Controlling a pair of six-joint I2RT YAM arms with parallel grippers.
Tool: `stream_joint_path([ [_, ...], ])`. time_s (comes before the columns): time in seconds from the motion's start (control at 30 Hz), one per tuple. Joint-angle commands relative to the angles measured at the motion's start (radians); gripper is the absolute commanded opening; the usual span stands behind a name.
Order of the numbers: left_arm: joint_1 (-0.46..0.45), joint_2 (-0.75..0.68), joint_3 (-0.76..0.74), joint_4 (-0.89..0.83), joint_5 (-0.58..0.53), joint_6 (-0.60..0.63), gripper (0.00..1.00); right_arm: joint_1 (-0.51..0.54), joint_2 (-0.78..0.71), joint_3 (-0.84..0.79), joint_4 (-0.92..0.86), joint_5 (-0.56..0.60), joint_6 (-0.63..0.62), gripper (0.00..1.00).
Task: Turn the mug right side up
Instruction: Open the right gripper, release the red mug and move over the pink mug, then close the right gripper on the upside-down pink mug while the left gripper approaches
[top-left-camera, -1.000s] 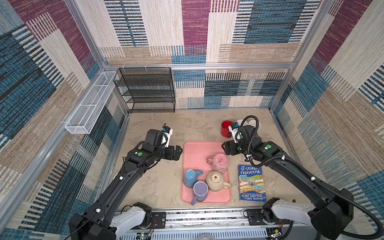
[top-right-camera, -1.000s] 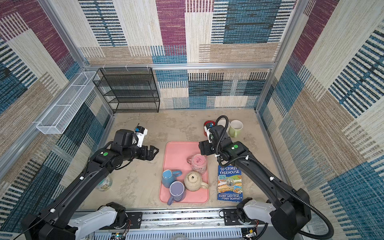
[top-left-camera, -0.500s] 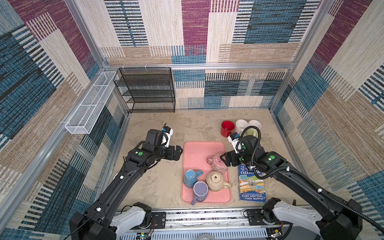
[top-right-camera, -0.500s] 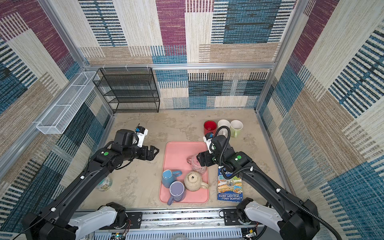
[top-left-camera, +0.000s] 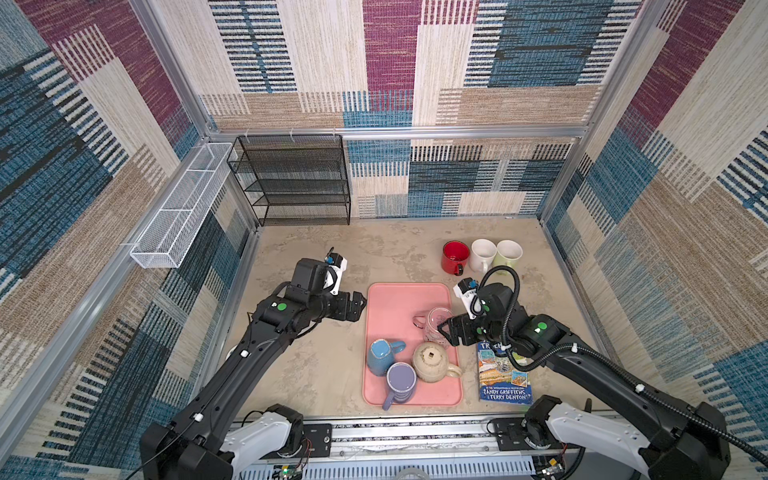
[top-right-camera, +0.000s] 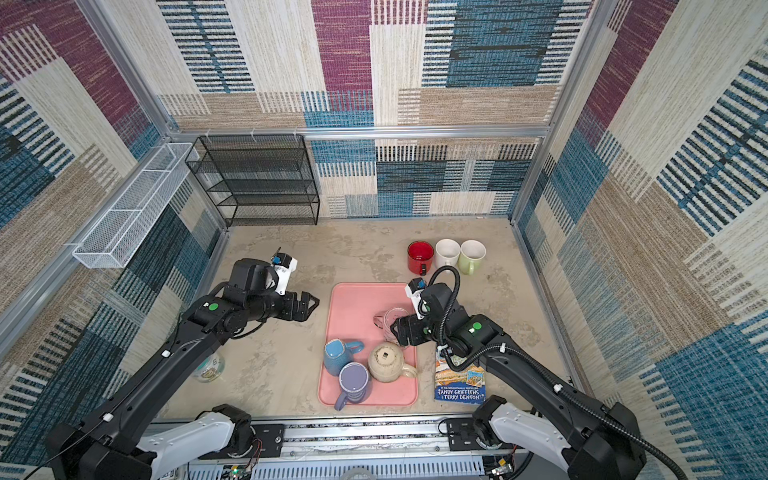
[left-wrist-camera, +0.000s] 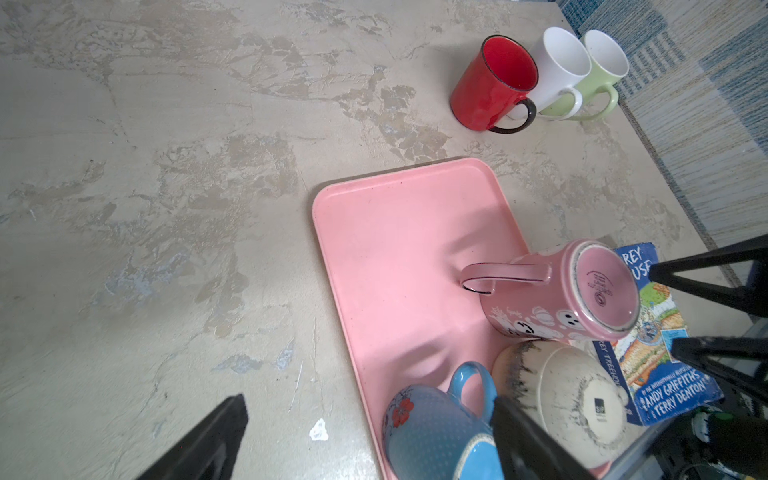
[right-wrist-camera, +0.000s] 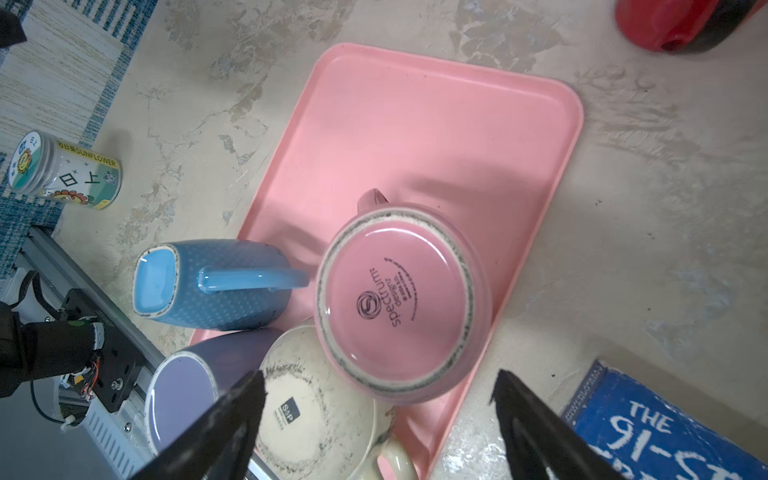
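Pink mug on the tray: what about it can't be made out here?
- Mouth of the pink mug: every view, turned down onto the tray, behind its own body.
- Its side nearest the right tool: both top views, that tool covers it.
- Its handle: right wrist view, mostly behind the body.

RIGHT ARM: moved from the back, by the red mug, toward the front | right gripper: now well above the tray's right edge, jaws apart, tips just beside the upturned base of the pink mug | white mug: no longer covered by the arm
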Motion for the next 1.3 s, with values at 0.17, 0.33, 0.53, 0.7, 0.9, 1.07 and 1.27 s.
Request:
stream_joint_path([
  [0.17,-0.009,-0.004,0.001,-0.009,-0.008,0.009,0.96,0.045,0.026,-0.027,0.041,0.04,0.087,0.89],
  [0.33,-0.017,0.001,0.0,-0.011,-0.016,0.009,0.96,0.071,0.063,-0.048,0.067,0.079,0.107,0.9],
  [0.53,-0.023,0.025,0.004,-0.008,-0.024,0.002,0.96,0.075,0.113,-0.049,0.091,0.114,0.109,0.87],
  [0.7,-0.023,0.119,0.058,-0.007,0.054,-0.037,0.88,0.075,0.16,-0.035,0.123,0.124,0.082,0.79],
  [0.9,-0.025,0.207,0.124,-0.01,0.064,-0.053,0.8,0.073,0.196,-0.018,0.174,0.121,0.041,0.67],
  [1.07,-0.043,0.314,0.204,-0.005,0.046,-0.074,0.73,0.073,0.213,-0.015,0.188,0.16,0.022,0.63],
  [1.27,-0.096,0.511,0.351,-0.01,0.054,-0.059,0.55,0.063,0.216,-0.035,0.22,0.183,0.028,0.66],
])
